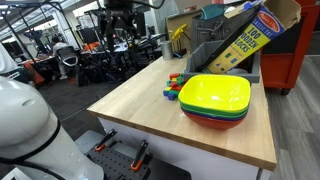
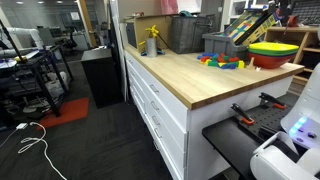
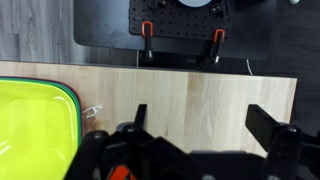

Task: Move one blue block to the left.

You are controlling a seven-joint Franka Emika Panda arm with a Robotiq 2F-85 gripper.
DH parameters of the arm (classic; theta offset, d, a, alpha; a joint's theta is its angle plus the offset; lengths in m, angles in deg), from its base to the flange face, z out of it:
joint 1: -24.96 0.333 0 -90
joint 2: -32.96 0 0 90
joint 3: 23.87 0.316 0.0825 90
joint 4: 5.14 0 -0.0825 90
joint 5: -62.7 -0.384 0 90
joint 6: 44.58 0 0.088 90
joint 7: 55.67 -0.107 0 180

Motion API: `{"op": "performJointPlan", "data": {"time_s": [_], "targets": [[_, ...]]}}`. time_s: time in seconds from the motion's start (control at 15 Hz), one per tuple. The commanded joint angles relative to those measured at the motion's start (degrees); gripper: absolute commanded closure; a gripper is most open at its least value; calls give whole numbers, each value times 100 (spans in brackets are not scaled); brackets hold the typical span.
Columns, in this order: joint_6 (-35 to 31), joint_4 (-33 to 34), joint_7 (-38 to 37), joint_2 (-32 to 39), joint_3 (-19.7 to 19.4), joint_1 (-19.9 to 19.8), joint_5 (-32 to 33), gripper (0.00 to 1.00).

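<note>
Several small coloured blocks lie in a cluster on the wooden table (image 1: pixel 130 105), next to the stacked bowls. A blue block (image 1: pixel 168 95) sits at the cluster's near edge; blue blocks also show in an exterior view (image 2: pixel 228 64). A yellow bowl (image 1: pixel 215 93) tops a stack of green and red bowls and also shows in the other views (image 2: pixel 272 50) (image 3: pixel 35 130). My gripper (image 3: pixel 205 125) is open and empty, high above bare tabletop to the left of the bowl. No blue block shows in the wrist view.
A tilted box of wooden blocks (image 1: pixel 245 35) and a grey bin (image 1: pixel 215 45) stand behind the bowls. A metal cup of yellow tools (image 2: pixel 152 40) stands at the far end. Two clamps (image 3: pixel 147 30) sit on the black stand beside the table.
</note>
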Motion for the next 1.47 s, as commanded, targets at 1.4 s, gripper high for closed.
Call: {"op": "performJointPlan", "data": {"time_s": [1.4], "targets": [[-1577, 327, -1390, 2013, 901, -22, -573, 0]]}}
